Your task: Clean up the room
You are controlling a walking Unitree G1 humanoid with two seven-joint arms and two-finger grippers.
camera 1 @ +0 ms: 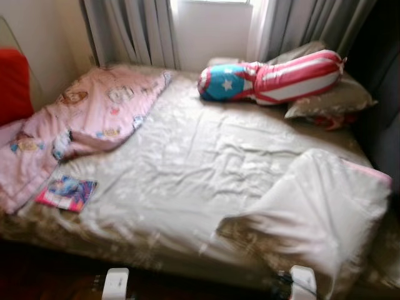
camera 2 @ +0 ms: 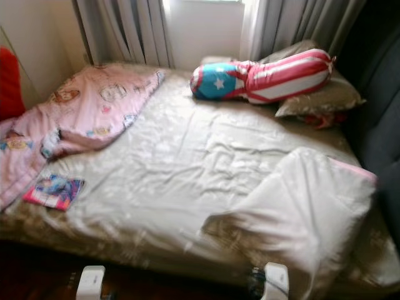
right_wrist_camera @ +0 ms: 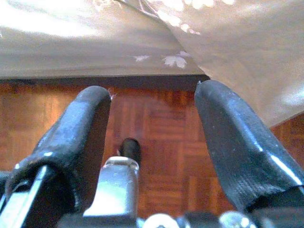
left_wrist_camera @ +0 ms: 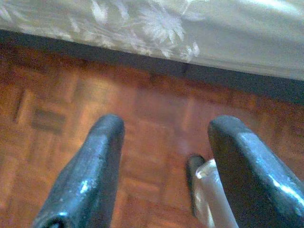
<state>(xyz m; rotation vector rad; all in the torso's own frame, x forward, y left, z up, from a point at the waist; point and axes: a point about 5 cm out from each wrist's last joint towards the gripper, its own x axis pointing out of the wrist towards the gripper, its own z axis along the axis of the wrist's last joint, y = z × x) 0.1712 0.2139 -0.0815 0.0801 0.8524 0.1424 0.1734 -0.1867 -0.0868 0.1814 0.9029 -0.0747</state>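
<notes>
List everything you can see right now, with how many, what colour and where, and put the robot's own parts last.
bed: one, pale beige flowered sheet, spanning the view ahead
pink blanket: one, pink with cartoon prints, rumpled on the bed's left side
book: one, colourful cover, near the bed's left front edge beside the blanket
bolster pillow: one, red-and-white stripes with a blue end and white star, at the bed's far right
grey pillows: at least two, under and behind the bolster
white duvet: one, folded over at the bed's front right
curtains: grey, behind the bed
floor: reddish-brown parquet, below the bed edge
left gripper: open, low over the floor
right gripper: open, low by the bed edge
</notes>
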